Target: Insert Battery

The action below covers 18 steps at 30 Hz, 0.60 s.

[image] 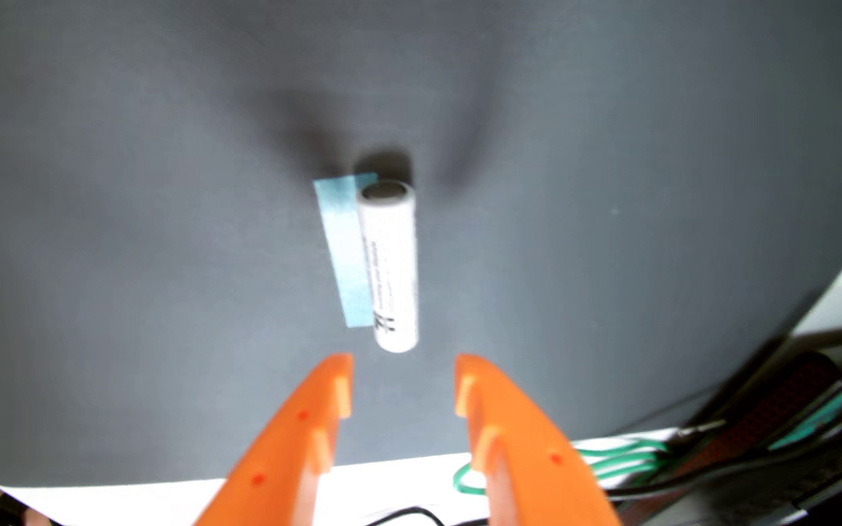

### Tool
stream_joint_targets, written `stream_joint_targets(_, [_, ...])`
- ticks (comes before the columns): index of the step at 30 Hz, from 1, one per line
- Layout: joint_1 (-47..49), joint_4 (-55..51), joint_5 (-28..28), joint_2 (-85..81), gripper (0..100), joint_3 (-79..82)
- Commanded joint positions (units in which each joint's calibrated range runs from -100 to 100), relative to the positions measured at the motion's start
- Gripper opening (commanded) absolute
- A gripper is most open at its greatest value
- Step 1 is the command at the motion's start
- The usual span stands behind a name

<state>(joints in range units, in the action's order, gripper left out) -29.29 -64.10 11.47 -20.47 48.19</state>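
Observation:
A white cylindrical battery (391, 265) lies on the dark grey mat (130, 253) near the middle of the wrist view, its long axis running up and down the picture and its dark end cap facing up-frame. A strip of light blue tape (344, 248) lies flat along its left side. My orange gripper (404, 377) comes in from the bottom edge and stands open, its two fingertips just below the battery's near end, one to either side. Nothing sits between the fingers. No slot or holder for the battery is in view.
The mat ends at a white surface (120, 498) along the bottom and at the right. Green wires (616, 457), black cables and a dark device with a teal patch (814, 404) crowd the lower right corner.

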Motion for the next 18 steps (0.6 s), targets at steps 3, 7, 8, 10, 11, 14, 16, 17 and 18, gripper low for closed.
stream_joint_targets(3, [0.0,-0.3,-0.1,-0.2,12,0.8])
stream_joint_targets(7, [-0.1,-0.3,-0.1,-0.2,12,0.8])
stream_joint_targets(8, [-0.1,-0.4,-0.1,-0.2,12,0.8])
stream_joint_targets(10, [-0.1,-0.4,-0.1,-0.2,12,0.8])
stream_joint_targets(11, [-0.1,-0.4,-0.1,-0.2,12,0.8])
stream_joint_targets(14, [-0.1,-0.4,-0.1,-0.2,12,0.1])
stream_joint_targets(16, [-0.1,-0.4,0.0,-0.2,12,0.0])
stream_joint_targets(17, [-0.1,-0.4,0.1,-0.2,12,0.0])
stream_joint_targets(18, [-0.1,-0.4,0.2,-0.2,12,0.0])
